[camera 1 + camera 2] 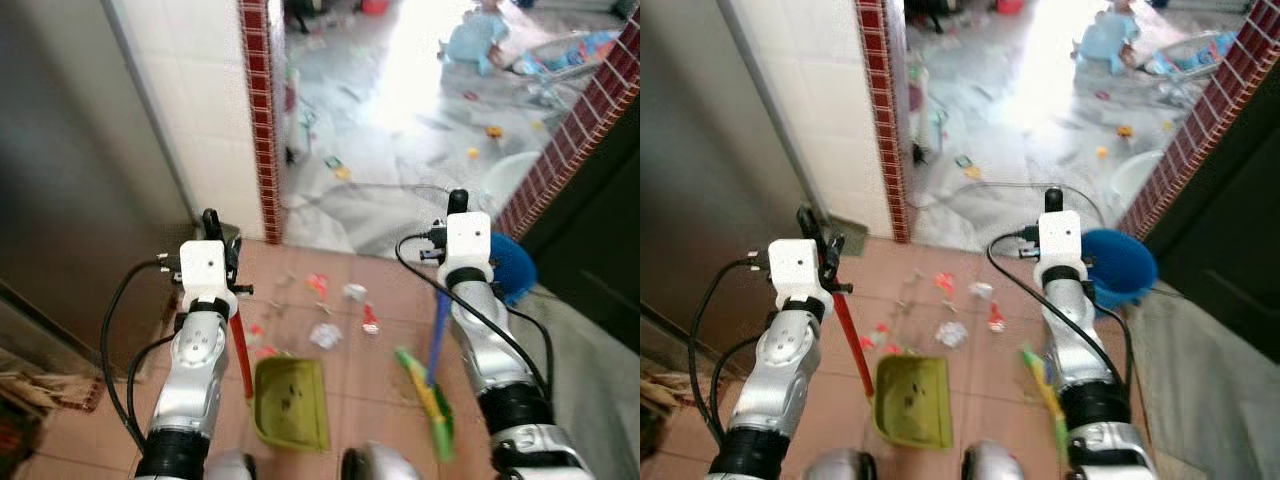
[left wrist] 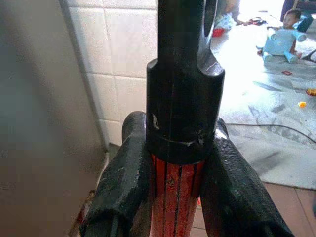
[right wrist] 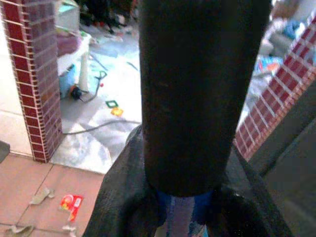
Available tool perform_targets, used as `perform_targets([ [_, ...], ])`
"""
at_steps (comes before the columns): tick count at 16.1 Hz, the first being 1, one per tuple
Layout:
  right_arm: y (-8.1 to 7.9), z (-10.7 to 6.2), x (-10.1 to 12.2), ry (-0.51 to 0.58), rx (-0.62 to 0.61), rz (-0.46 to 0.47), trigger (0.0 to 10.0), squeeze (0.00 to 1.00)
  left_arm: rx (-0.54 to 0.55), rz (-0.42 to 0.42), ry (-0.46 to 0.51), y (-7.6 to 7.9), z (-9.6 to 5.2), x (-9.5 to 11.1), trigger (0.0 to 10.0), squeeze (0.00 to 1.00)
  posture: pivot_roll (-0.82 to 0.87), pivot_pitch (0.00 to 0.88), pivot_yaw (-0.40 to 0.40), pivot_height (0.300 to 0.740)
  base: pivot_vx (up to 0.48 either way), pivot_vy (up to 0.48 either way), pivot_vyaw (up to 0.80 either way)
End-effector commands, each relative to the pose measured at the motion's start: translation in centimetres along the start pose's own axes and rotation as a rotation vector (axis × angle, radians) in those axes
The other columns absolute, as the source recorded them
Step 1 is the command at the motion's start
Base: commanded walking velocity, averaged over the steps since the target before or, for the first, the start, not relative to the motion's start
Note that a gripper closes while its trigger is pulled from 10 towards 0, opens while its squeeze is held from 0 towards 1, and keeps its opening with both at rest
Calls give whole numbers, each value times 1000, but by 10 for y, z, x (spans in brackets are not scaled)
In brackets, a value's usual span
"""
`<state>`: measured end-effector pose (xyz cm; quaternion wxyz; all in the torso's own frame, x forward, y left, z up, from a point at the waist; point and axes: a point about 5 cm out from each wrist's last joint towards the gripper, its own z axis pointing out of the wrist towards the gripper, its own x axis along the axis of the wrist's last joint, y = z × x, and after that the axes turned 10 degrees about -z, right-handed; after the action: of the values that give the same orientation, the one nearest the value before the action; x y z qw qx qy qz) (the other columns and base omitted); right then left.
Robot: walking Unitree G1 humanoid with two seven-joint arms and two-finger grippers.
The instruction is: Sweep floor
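Ahead, litter (image 1: 326, 335) dots tile before dustpan (image 1: 291, 402)

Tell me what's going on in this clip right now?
The robot is sweeping a tiled floor. Its left gripper is shut on the red dustpan handle, with the green dustpan resting on the floor. Its right gripper holds the broom. Scraps of litter lie just beyond the pan.

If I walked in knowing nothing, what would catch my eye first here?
The two silver arms: the left gripper holds a red-handled green dustpan on the tiled floor, and the right gripper holds a blue-handled broom. Scraps of litter lie just beyond the dustpan.
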<state>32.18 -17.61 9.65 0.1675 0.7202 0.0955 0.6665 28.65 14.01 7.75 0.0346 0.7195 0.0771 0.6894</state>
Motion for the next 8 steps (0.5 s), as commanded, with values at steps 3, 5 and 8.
perform_targets([
  [3,-5,4,8,-35,-16,143,10000,0,26,7,58,-2,12,7,10000,0,-100,97,-5,740,0,0,0],
  [5,-10,7,20,-29,14,251,10000,0,39,-3,60,-1,14,4,10000,0,-112,93,-6,740,0,0,0],
  [8,-14,10,36,-13,48,366,10000,0,45,-12,52,0,15,-1,10000,0,-116,87,-7,740,0,0,0],
])
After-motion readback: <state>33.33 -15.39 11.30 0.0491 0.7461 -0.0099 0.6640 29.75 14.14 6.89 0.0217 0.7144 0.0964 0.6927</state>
